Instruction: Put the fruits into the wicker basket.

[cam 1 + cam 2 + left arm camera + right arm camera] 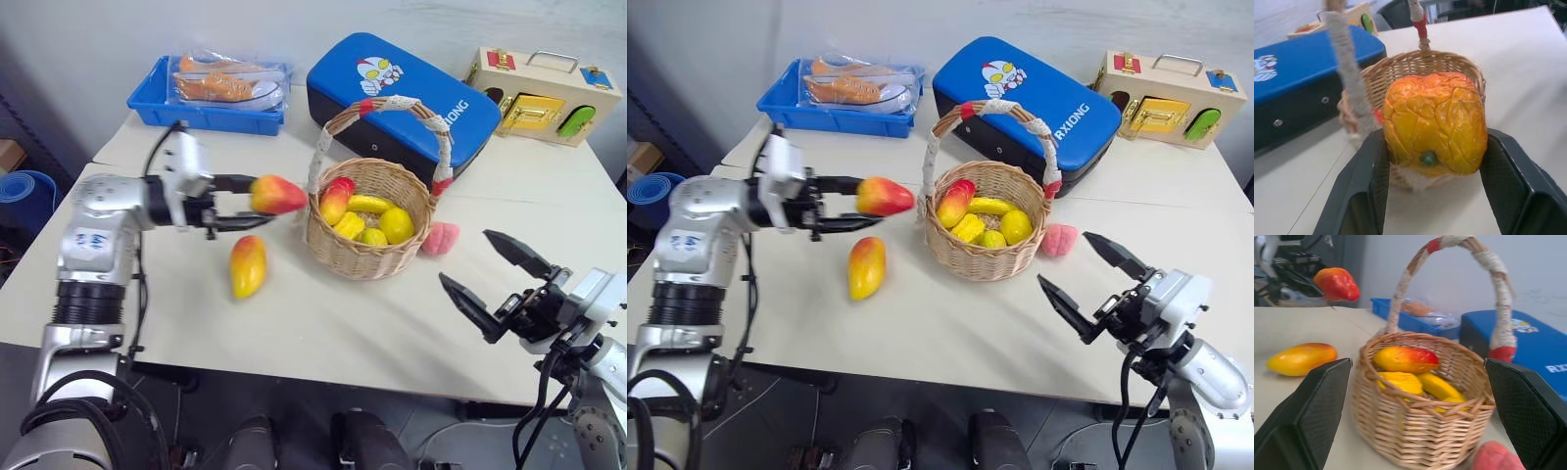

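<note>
left end effector point(257, 202) grips a red-yellow fruit point(277, 194) in the air just beside the basket point(369, 231) on the desk point(323, 323), right end effector point(495, 282) gapes empty, a mango point(247, 265) and peach point(441, 238) lying beside the basket.

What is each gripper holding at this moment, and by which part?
The left gripper clamps the small red-yellow toy fruit across its sides, lifted beside the wicker basket. The right gripper is open, holding nothing.
</note>
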`<action>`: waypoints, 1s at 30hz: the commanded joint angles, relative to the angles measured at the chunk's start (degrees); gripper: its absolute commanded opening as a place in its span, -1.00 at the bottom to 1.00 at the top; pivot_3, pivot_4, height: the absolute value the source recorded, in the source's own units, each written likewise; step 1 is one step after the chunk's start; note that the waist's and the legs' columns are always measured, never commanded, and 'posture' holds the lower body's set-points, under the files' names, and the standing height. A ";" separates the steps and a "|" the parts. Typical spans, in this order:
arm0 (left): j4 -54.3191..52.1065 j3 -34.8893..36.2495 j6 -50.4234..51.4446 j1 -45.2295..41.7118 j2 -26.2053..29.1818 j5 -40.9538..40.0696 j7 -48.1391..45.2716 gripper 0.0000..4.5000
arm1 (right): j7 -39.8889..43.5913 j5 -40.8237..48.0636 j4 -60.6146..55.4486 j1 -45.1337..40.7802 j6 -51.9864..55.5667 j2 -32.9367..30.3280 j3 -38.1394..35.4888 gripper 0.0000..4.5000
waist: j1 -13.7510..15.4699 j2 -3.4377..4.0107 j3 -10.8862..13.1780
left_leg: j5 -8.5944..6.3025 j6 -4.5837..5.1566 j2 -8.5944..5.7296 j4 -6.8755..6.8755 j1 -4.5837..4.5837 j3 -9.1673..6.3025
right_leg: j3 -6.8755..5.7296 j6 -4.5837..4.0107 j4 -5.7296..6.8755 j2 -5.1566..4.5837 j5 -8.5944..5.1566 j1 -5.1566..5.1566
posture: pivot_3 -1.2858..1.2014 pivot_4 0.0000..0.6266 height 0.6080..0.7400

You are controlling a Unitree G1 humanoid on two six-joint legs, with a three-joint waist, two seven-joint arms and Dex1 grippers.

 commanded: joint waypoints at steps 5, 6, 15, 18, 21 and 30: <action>-0.34 -5.45 2.40 -3.58 -9.52 4.92 11.48 0.22 | -3.91 0.57 -4.16 -0.65 1.03 -0.20 -0.74 1.00 | -0.69 0.01 0.01 | 0.02 -0.03 0.06 0.00 0.00 0.10 | 0.18 0.00 0.00 0.15 0.00 -0.06 | 0.03 -0.52 1.00; 0.18 -5.86 1.96 -3.76 -10.22 4.93 11.44 0.33 | -4.39 0.49 -4.55 -0.77 1.28 -0.09 -0.50 1.00 | -0.97 0.01 0.00 | 0.03 -0.04 0.06 0.00 0.01 0.10 | 0.19 0.00 0.02 0.16 0.00 -0.06 | 0.03 -0.52 1.00; -2.13 0.29 2.43 -1.79 -5.13 0.01 7.98 0.98 | -5.87 0.23 -6.17 -0.80 2.43 0.23 1.58 1.00 | -1.54 0.04 0.02 | 0.10 -0.16 0.11 -0.11 0.08 0.12 | 0.23 0.00 0.07 0.19 0.00 -0.10 | 0.03 -0.52 1.00; -5.05 7.07 5.16 4.64 4.35 -4.57 1.81 0.98 | -3.66 0.48 -4.76 -2.61 2.17 -0.93 2.56 1.00 | -1.99 0.06 0.03 | 0.10 -0.17 0.13 -0.17 0.12 0.13 | 0.23 0.00 0.09 0.19 0.00 -0.10 | 0.03 -0.52 1.00; -5.30 14.98 5.10 13.36 13.45 -8.77 -4.51 0.98 | -0.21 0.58 -3.68 -4.58 1.35 -2.19 3.88 1.00 | -2.96 0.07 0.04 | 0.13 -0.24 0.17 -0.37 0.23 0.18 | 0.36 -0.07 0.13 0.20 -0.04 -0.15 | 0.03 -0.52 1.00; 13.00 35.09 4.84 38.72 24.85 -5.98 0.26 0.98 | 15.46 0.65 -0.96 -10.28 2.23 -8.63 13.34 1.00 | -1.93 0.01 0.02 | -0.15 0.25 0.13 -0.35 0.04 -0.12 | -0.07 -0.27 -0.12 -0.08 -0.16 -0.16 | 0.03 -0.52 1.00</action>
